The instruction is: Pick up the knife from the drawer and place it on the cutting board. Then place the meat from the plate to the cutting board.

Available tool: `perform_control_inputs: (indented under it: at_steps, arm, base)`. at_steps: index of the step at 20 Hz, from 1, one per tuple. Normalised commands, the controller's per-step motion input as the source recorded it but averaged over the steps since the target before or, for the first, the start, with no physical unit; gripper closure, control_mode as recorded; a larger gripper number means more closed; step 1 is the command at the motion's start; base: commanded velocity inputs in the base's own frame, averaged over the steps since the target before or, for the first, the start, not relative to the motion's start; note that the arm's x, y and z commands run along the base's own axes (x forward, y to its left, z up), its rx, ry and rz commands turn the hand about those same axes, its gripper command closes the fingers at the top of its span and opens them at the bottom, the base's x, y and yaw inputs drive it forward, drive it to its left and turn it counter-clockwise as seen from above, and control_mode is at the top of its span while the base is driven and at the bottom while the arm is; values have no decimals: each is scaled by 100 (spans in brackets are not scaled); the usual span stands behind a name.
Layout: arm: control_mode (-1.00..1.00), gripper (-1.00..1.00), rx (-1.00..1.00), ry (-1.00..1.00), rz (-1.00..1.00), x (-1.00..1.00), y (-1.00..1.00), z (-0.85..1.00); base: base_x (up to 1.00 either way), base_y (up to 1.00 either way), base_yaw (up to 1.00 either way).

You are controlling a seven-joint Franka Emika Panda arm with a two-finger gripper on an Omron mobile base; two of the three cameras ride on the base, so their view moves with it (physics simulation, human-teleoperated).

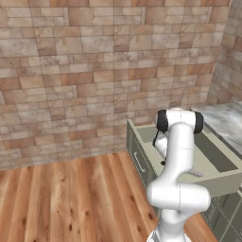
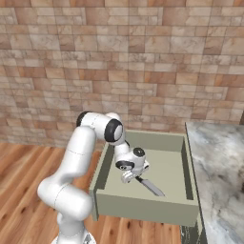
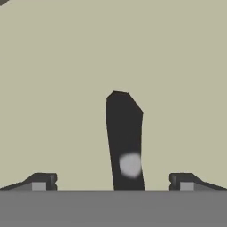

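Observation:
The drawer (image 2: 167, 164) stands pulled out, its pale beige inside facing up. The knife (image 2: 151, 187) lies flat on the drawer floor, its silver blade pointing toward the front wall. My gripper (image 2: 131, 178) hangs low inside the drawer, right over the knife's black handle (image 3: 124, 133). In the hand view the handle runs up between my two fingertips (image 3: 42, 181), which stand wide apart without touching it. The gripper (image 3: 113, 181) is open and holds nothing. The cutting board, the plate and the meat are out of view.
A grey marble counter (image 2: 220, 162) runs along the right of the drawer. The drawer's olive-green front with its silver bar handle (image 1: 139, 161) juts out over the wooden floor (image 1: 71, 198). A brick wall (image 1: 94, 71) closes the back.

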Motion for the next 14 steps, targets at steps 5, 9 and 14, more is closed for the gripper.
perform_control_inputs:
  at_steps: [5, 9, 14]
  arm:
    - [-100, -100, 0, 0, 0, 24, 0, -15]
    - [-100, -100, 0, 0, 0, 19, 0, -17]
    - [-100, 100, 0, 0, 0, 1, 0, -20]
  base:
    - [0, 0, 0]
    - [0, 0, 0]
    - [0, 0, 0]
